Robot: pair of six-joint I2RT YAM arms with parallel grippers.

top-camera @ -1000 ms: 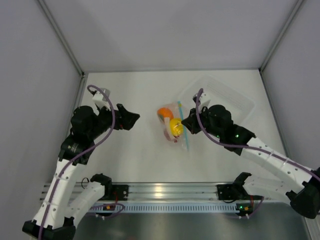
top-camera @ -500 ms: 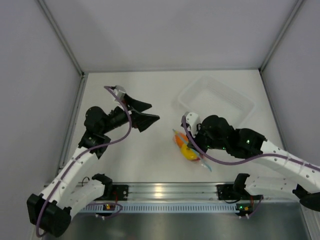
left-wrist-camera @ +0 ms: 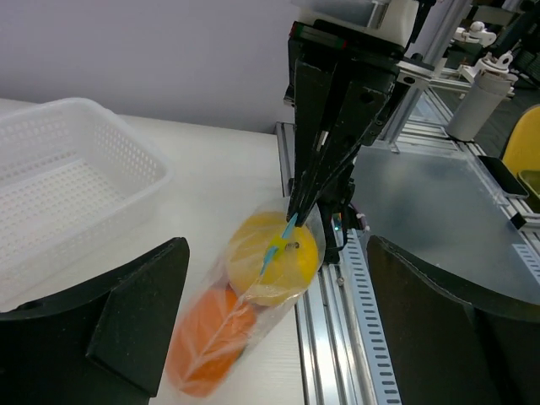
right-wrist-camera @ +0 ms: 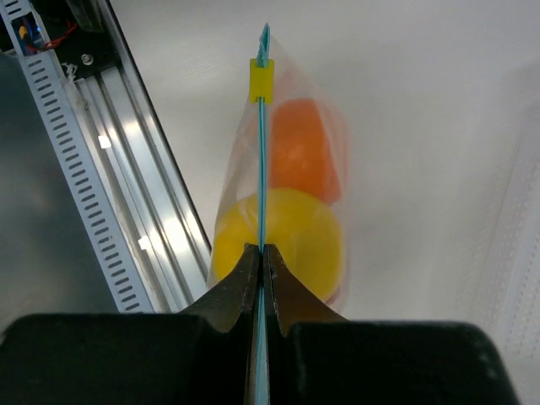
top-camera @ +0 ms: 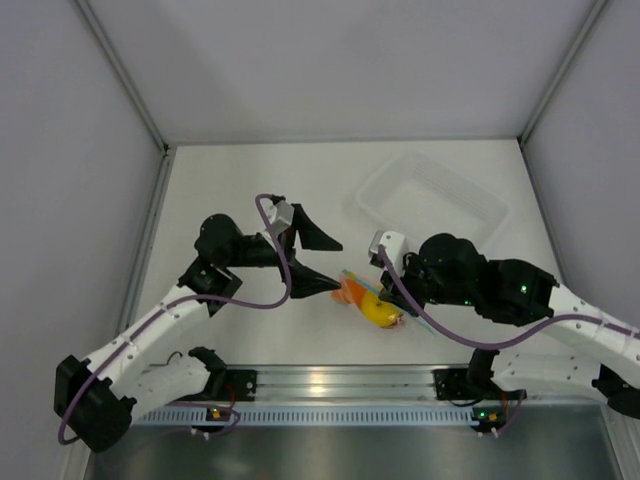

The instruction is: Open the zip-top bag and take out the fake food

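Note:
The zip-top bag [top-camera: 362, 298] hangs by its light blue zip strip [right-wrist-camera: 261, 169], with my right gripper [right-wrist-camera: 261, 251] shut on that strip. A yellow slider [right-wrist-camera: 260, 80] sits at the strip's far end. Through the clear plastic I see the fake food: a yellow fruit [left-wrist-camera: 272, 257] on top, an orange one [left-wrist-camera: 211, 337] below it, and a red sliver [right-wrist-camera: 335, 294] behind the yellow. My left gripper [left-wrist-camera: 277, 246] stands wide open, with the bag just ahead of its two black fingers [left-wrist-camera: 110, 329]. In the top view the left gripper [top-camera: 326, 260] is immediately left of the bag.
A clear perforated tray [top-camera: 435, 195] stands at the back right, and shows at the left [left-wrist-camera: 59, 186] in the left wrist view. The metal rail [top-camera: 330, 380] along the near table edge runs on the near side of the hanging bag.
My right gripper has carried the bag from mid-table toward the near edge. The left arm has swung right, bringing its open jaws up to the bag.

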